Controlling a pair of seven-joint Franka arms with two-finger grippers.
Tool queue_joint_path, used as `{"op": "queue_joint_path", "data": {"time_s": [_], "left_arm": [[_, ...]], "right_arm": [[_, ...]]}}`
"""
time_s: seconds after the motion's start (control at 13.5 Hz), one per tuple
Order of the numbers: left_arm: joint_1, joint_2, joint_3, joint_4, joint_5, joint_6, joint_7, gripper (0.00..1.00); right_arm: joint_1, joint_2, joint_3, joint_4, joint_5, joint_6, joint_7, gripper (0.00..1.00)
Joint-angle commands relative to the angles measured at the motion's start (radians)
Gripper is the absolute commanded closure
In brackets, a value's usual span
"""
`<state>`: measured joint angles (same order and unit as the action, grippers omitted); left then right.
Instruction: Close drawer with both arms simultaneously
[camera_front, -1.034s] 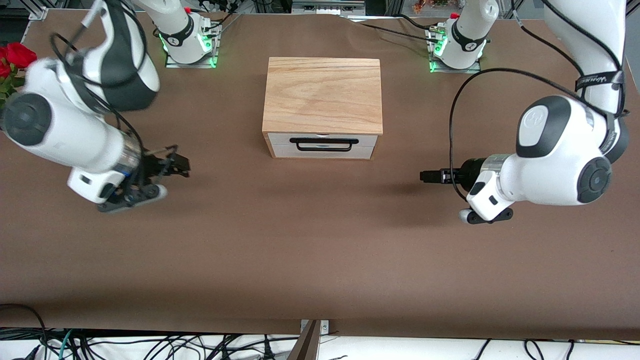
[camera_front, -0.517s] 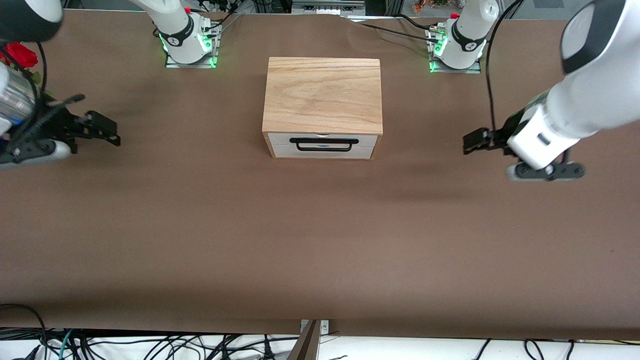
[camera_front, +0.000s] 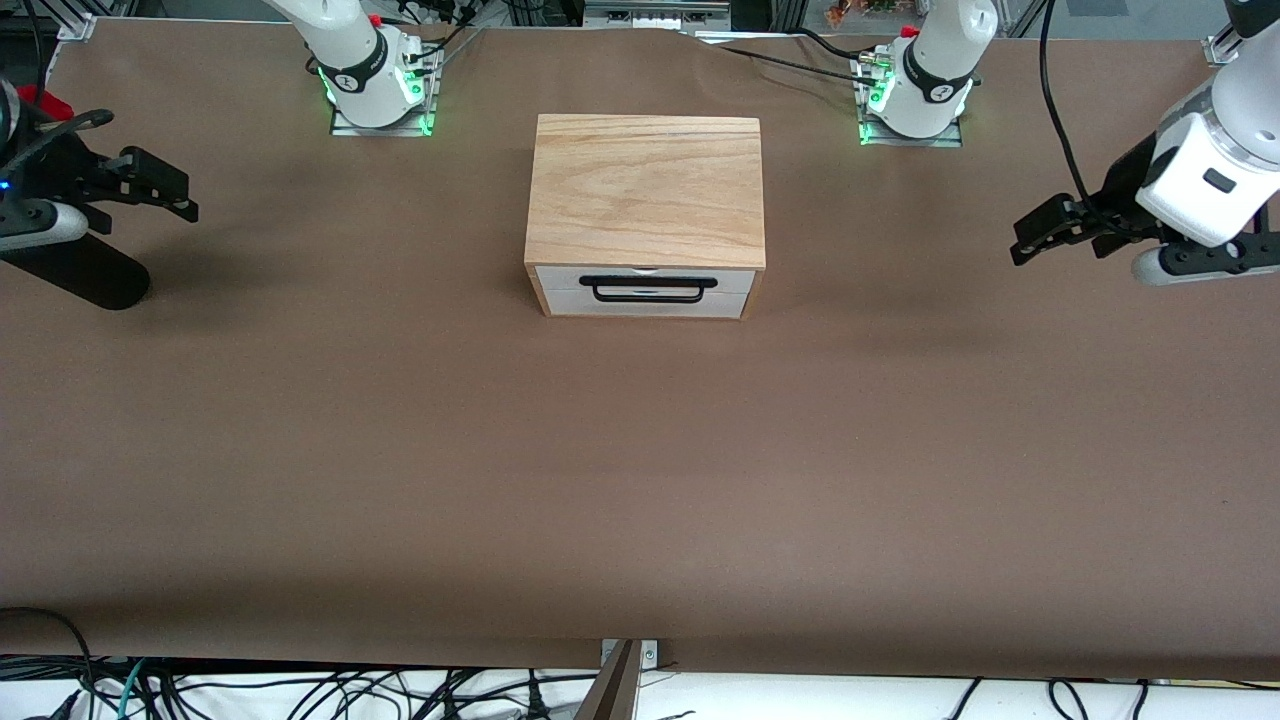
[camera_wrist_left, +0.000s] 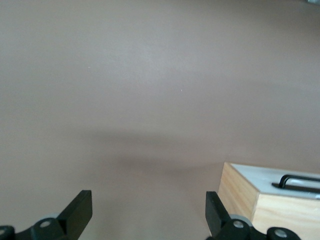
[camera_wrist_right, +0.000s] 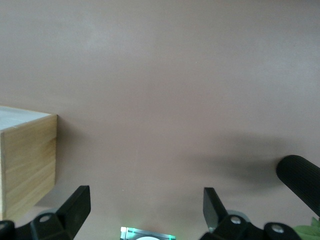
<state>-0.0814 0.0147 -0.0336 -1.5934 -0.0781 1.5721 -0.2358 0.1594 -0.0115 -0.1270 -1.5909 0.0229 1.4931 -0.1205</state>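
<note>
The light oak box (camera_front: 645, 190) stands mid-table. Its drawer (camera_front: 645, 296) shows only the white front panel, set in the box's front face, with the black bar handle (camera_front: 648, 288) across it. My left gripper (camera_front: 1035, 235) is open and empty, in the air over the left arm's end of the table, well apart from the box. In the left wrist view (camera_wrist_left: 148, 215) its fingers frame bare table, with the box (camera_wrist_left: 260, 200) and the handle (camera_wrist_left: 300, 181) to one side. My right gripper (camera_front: 175, 195) is open and empty over the right arm's end; it also shows in the right wrist view (camera_wrist_right: 145, 205), with the box (camera_wrist_right: 25, 160) at the edge.
A black cylinder (camera_front: 85, 272) stands near the right gripper and shows in the right wrist view (camera_wrist_right: 300, 181). Red flowers (camera_front: 45, 100) sit at the table's edge there. The green-lit arm bases (camera_front: 375, 95) (camera_front: 915, 95) stand along the robots' side. Brown table (camera_front: 640, 480) spreads in front of the drawer.
Both grippers have swung away from the drawer toward their own ends of the table and toward the bases. The box and drawer have not moved.
</note>
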Motion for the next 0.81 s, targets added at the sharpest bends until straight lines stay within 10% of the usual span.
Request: {"op": "queue_joint_path", "data": {"time_s": [0.0, 0.74], "left_arm": [[0.015, -0.03, 0.003, -0.048, 0.018, 0.026, 0.162, 0.0], [0.042, -0.013, -0.008, -0.019, 0.069, -0.001, 0.168, 0.0]], "right_arm": [[-0.017, -0.016, 0.027, -0.011, -0.024, 0.01, -0.001, 0.0], [-0.008, -0.001, 0.033, 0.019, -0.028, 0.006, 0.002, 0.0]]}}
